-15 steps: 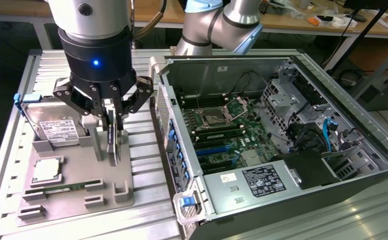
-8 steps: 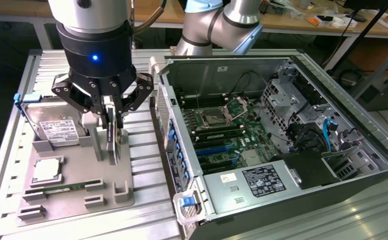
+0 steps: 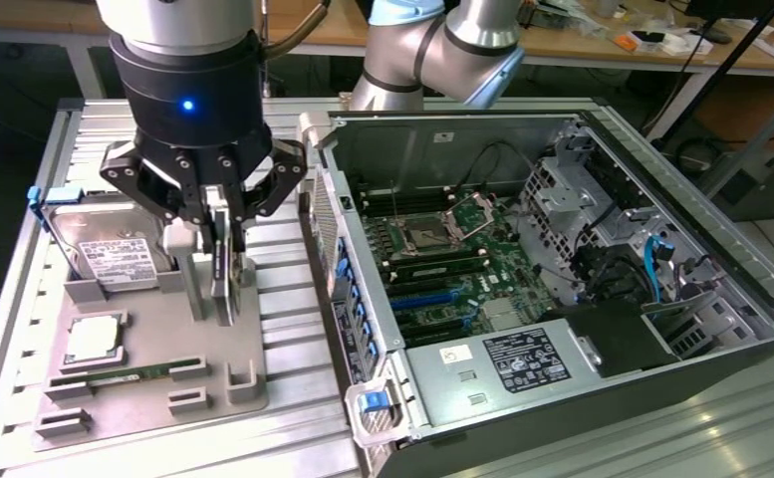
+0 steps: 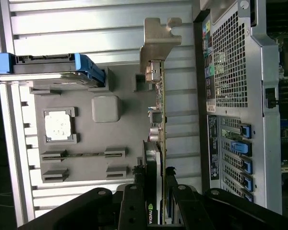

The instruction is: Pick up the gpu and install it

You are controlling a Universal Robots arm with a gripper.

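- While the gpu (image 4: 157, 96) hung above the grey tray (image 3: 147, 334), the gripper (image 3: 222, 228) pinched it narrow, a finger each side, prob. to keep it from falling.
- Tray held hard drive (image 3: 108, 249), CPU (image 3: 92, 341), mem stick (image 3: 128, 376).
- PC case (image 3: 400, 139) lay open just beside, motherboard (image 3: 440, 249) exposed.

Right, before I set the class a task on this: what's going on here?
A robot arm's tool is down over the grey parts tray. Its fingers are closed on either side of the gpu, which has been lifted out of its tray slot and hangs above the tray. The computer case lies open beside the tray, on the exterior view's right.
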